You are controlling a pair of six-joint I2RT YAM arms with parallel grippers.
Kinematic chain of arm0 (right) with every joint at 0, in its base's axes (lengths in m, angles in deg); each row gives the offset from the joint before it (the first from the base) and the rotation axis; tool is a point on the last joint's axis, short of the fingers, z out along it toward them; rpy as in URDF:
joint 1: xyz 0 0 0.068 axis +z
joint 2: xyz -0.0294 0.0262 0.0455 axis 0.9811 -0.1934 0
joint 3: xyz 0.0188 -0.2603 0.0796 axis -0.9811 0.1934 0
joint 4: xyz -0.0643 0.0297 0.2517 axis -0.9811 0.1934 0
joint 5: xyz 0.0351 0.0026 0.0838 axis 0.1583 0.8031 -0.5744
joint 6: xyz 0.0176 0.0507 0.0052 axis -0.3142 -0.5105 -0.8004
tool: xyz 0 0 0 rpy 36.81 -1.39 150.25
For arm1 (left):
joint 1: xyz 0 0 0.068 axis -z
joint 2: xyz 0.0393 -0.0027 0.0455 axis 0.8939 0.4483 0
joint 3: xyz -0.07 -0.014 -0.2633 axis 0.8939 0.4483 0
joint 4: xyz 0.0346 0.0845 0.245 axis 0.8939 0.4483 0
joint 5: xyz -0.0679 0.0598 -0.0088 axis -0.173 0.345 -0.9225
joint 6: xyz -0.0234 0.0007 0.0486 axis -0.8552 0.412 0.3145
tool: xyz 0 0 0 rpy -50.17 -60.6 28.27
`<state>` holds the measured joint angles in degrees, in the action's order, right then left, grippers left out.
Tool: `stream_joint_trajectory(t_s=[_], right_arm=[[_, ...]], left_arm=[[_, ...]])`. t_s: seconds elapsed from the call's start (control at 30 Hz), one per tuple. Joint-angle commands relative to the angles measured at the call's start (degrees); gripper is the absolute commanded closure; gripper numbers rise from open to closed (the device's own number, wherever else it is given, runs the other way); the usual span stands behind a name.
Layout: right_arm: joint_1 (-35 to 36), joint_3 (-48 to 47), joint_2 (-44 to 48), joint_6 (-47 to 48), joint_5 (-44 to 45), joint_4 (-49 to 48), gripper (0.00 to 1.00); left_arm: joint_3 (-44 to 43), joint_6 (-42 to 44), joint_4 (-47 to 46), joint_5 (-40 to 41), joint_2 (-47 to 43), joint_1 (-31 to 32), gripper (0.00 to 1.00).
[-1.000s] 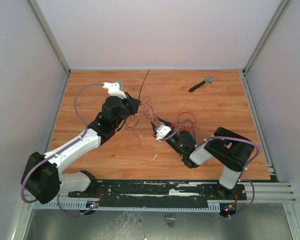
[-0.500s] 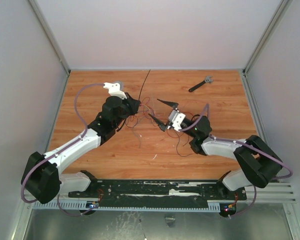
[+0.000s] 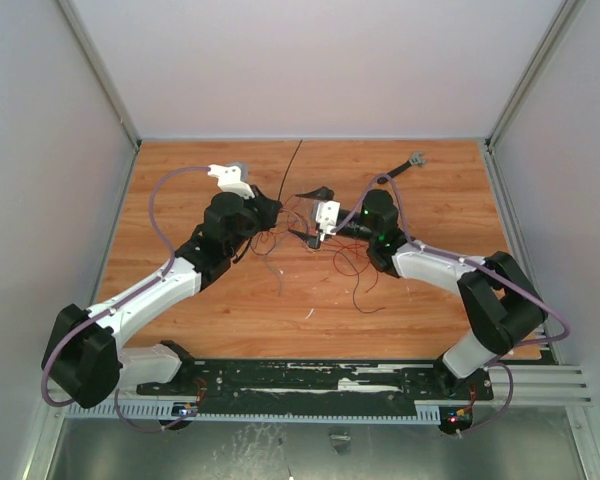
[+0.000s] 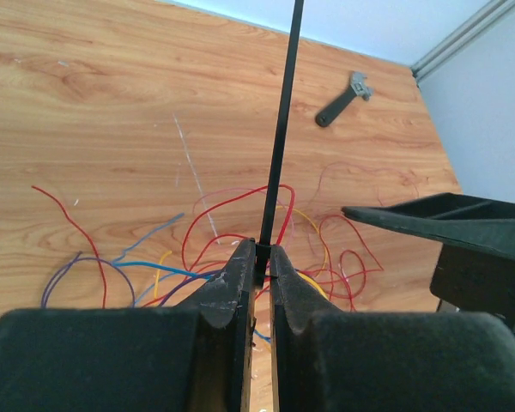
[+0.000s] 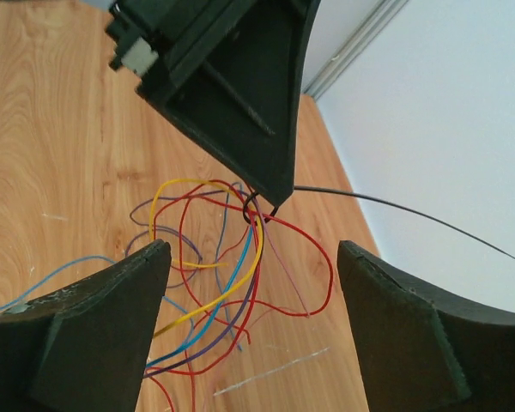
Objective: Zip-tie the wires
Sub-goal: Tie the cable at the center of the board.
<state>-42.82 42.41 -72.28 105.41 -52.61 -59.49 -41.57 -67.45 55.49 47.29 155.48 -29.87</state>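
Observation:
My left gripper (image 4: 263, 254) is shut on the head of the zip tie (image 4: 281, 129), a thin black strip whose tail runs up toward the back wall. In the right wrist view the zip tie (image 5: 259, 207) forms a small loop around a bundle of the wires (image 5: 240, 275), red, yellow, blue and purple, just below the left gripper (image 5: 270, 193). The right gripper (image 5: 253, 251) faces that loop from a short way off, open, with the wires lying between and beyond its fingers (image 5: 120, 318). From above, both grippers (image 3: 270, 212) (image 3: 311, 214) meet mid-table over the wires (image 3: 357, 290).
A short black tool with a grey head (image 4: 342, 100) lies near the back right corner of the wooden table (image 3: 180, 300), partly behind the right arm's purple cable (image 3: 380, 182). Grey walls close in the sides and back.
The right arm swung from the table's middle out to the right and back toward the far side, now pointing left at the left gripper, and its jaws opened wide. The left arm stayed put.

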Motion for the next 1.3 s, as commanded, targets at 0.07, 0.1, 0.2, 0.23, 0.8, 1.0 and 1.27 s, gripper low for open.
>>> stream_joint_trajectory(t_s=[0.07,0.1,0.2,0.23,0.8,1.0,1.27], right_arm=[[-0.66,-4.90,-2.31,5.49,-2.23,8.87,0.19],[-0.69,-5.38,-2.64,5.70,-2.10,8.93,0.19],[-0.67,-7.15,-3.59,6.75,-2.10,10.18,0.19],[-0.70,-7.66,-3.94,6.98,-2.23,10.72,0.19],[-0.69,-14.92,-7.97,9.75,-2.12,20.63,0.40],[-0.68,-16.42,-8.43,9.92,-2.03,22.48,0.53],[-0.46,-19.25,-9.20,10.74,-1.55,25.97,0.72]], left_arm=[[-0.74,0.76,-1.02,-0.52,-1.76,-0.34,1.00],[-0.80,0.75,-1.02,-0.52,-1.76,-0.31,1.00],[-0.85,0.82,-1.02,-0.82,-1.64,-0.36,1.00],[-0.82,0.92,-1.02,-0.97,-1.60,-0.36,1.00],[-0.91,1.23,-1.19,-1.22,-1.20,-0.36,1.00],[-0.98,1.29,-1.37,-1.22,-0.78,-0.32,1.00],[-1.35,1.11,-1.54,-1.40,0.17,-0.36,1.00]])
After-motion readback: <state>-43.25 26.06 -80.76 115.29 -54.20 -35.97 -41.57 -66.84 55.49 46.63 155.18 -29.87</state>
